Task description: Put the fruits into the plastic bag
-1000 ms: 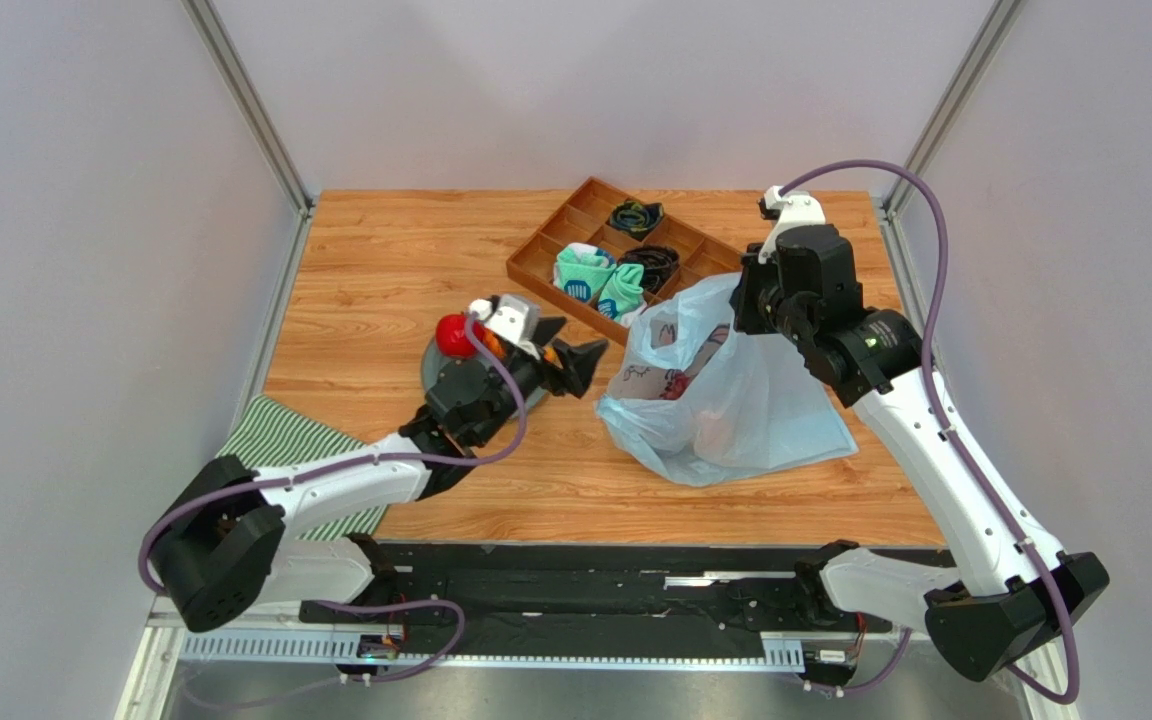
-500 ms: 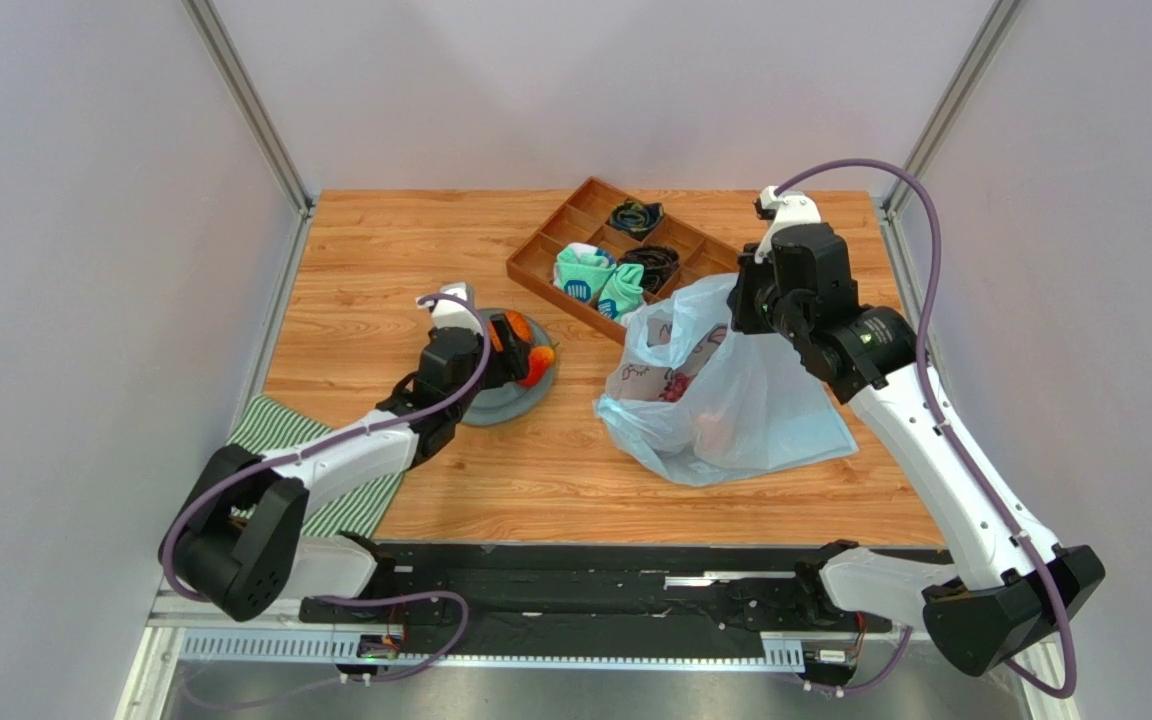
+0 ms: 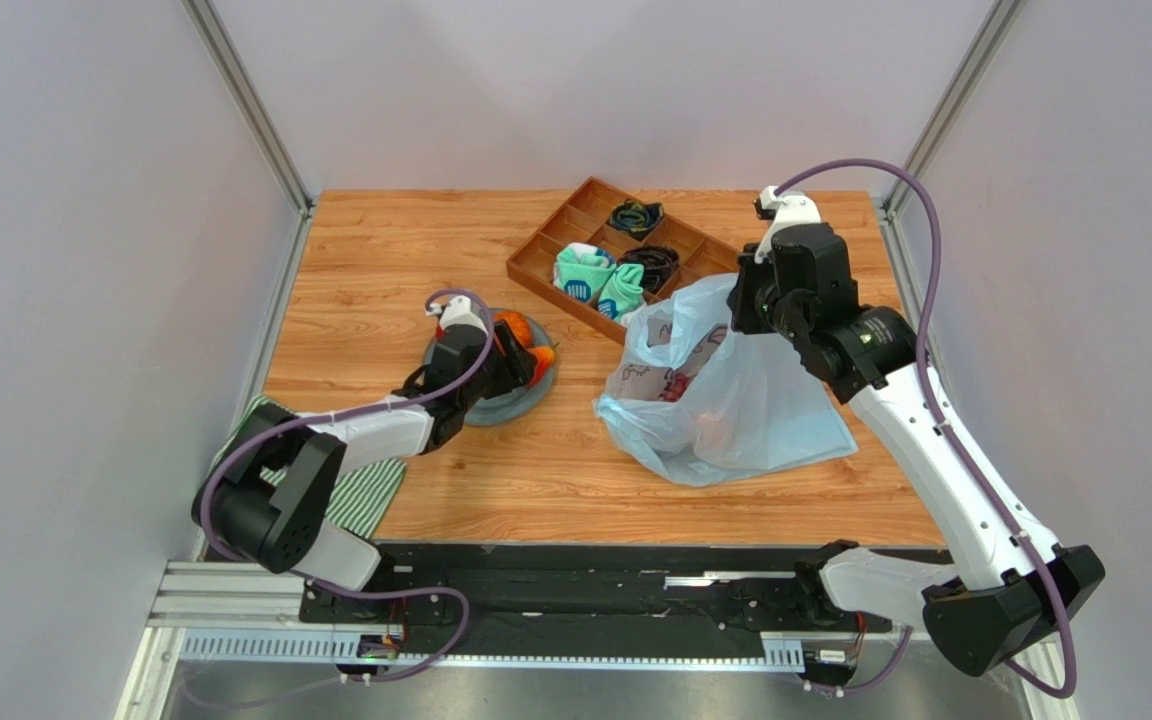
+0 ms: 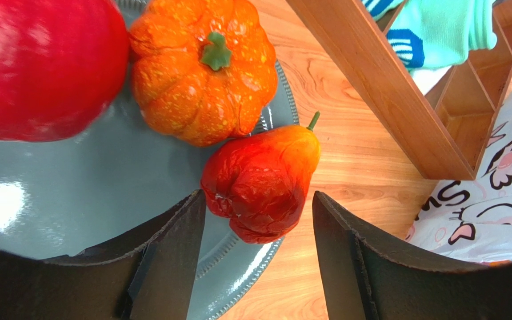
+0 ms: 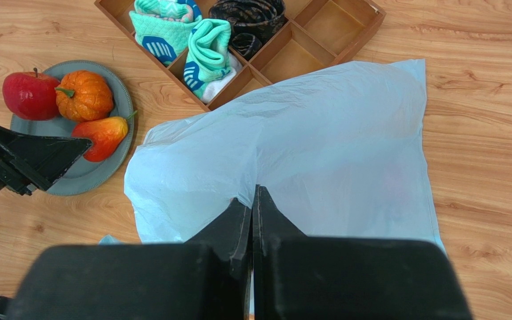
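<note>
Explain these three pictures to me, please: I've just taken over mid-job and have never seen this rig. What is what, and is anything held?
You are looking at two robot arms bolted at the near edge of a table. The wide picture looks down from above and behind them. The other two come from a camera on each wrist, so the dark wedges there are that arm's own fingers.

On the table are a grey plate with an apple, a pumpkin-shaped fruit and a pear; a wooden tray with teal cloth; a striped cloth; and a pale blue bag.

The right hand is shut on the bag, holding it up. The left hand is open, one finger on each side of the pear, not gripping it yet.
</note>
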